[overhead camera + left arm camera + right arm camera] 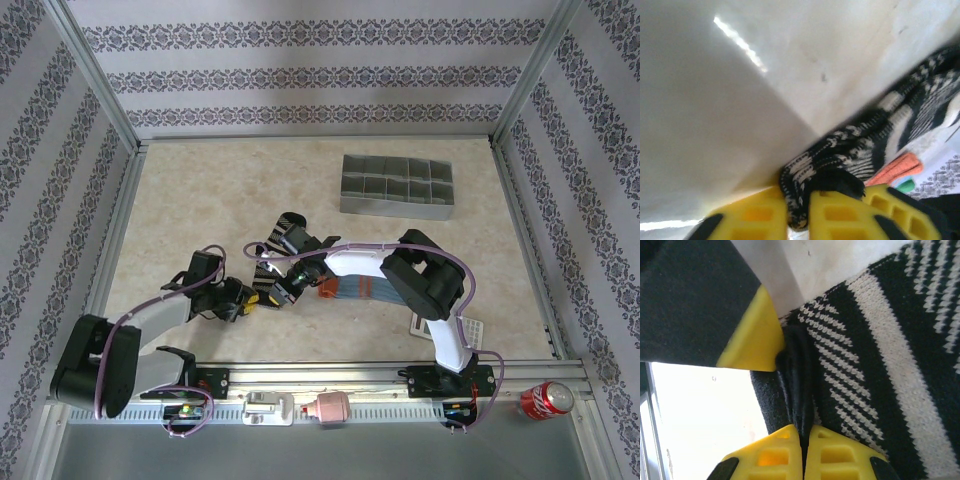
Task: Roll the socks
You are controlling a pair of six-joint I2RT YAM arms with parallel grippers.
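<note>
My left gripper (pixel 799 212) and right gripper (pixel 803 437) each pinch a bunched fold of the black striped sock (pixel 880 340), on the near side of the grey divided tray (pixel 397 185); the sock looks light, limp and stretchy, best gripped at gathered edges.

Grey divided tray (pixel 396 186) far right; red can (pixel 545 400) near edge.

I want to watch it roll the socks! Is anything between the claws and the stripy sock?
Nothing visible. The left gripper and the right gripper are both pinched shut on the black striped sock.
</note>
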